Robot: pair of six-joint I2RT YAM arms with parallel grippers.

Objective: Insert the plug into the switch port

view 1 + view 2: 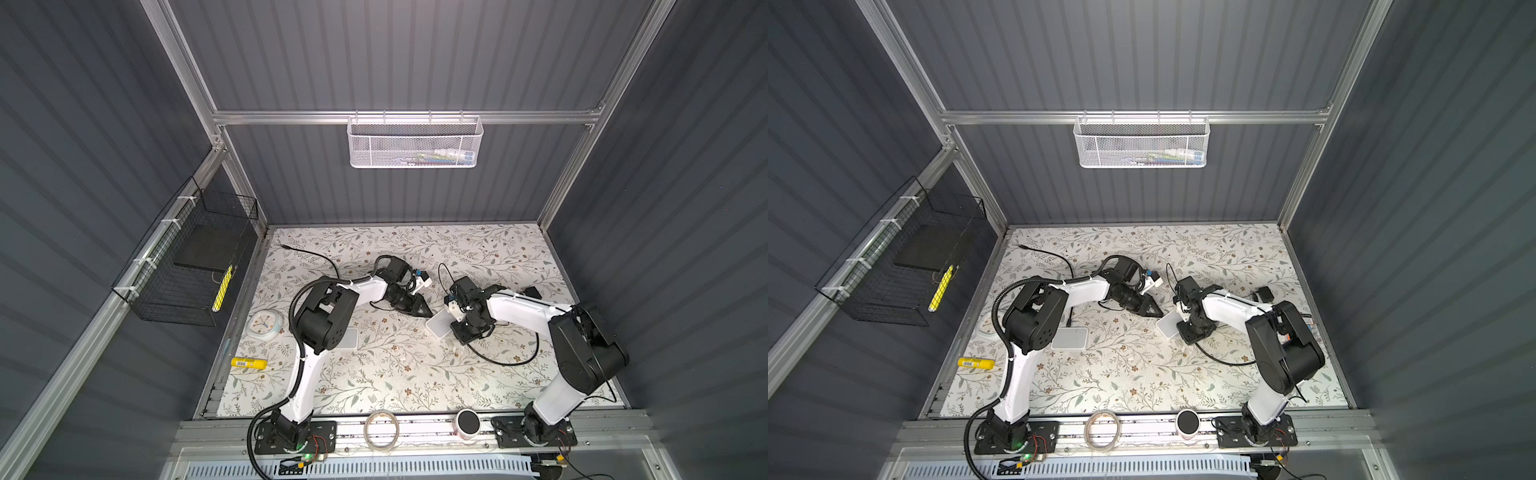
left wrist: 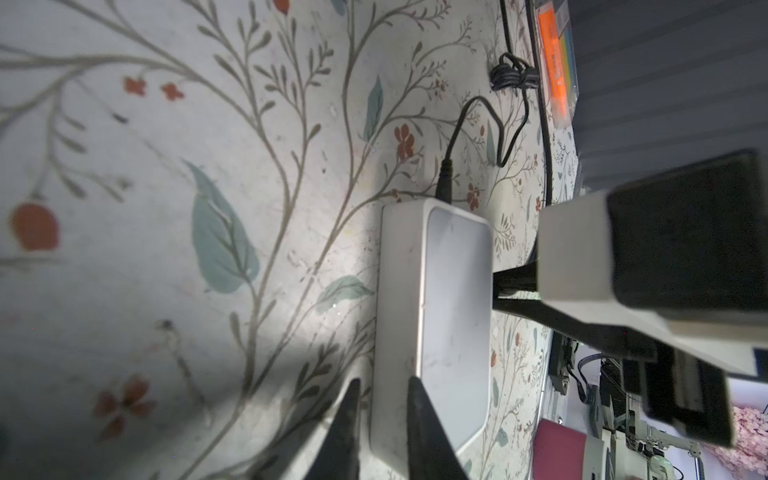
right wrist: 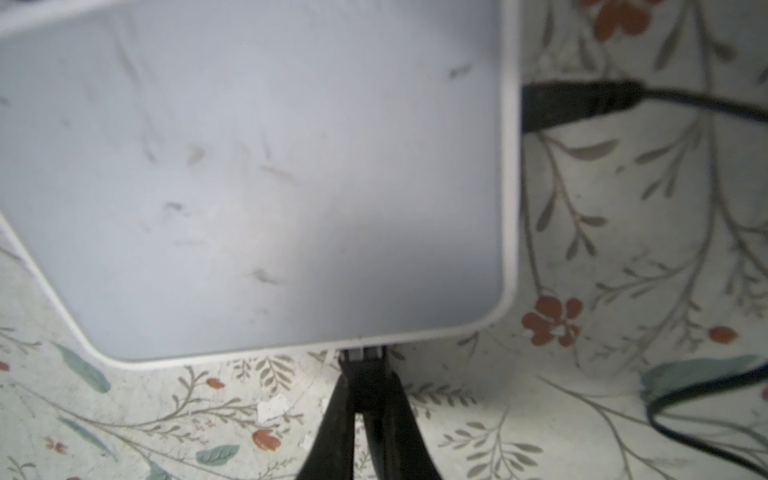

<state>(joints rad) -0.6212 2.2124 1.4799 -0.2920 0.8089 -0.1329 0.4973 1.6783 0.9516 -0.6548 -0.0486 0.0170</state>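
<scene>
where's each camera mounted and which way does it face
top views: high in front, facing down at the table; left arm and right arm show whole
left wrist: on the left arm, looking past the left gripper along the switch; right arm shows
right wrist: on the right arm, looking down past the right gripper, shut on the plug
all share the switch

left claw (image 1: 426, 313) tips at switch (image 1: 439, 326) corner | right arm (image 1: 519, 309) above switch | cable (image 1: 505, 362) looped beside

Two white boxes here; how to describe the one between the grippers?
On the floral table, the left gripper and right gripper nearly meet. The white switch, plug at its edge, lies between them; the other white box sits by the left arm.
</scene>
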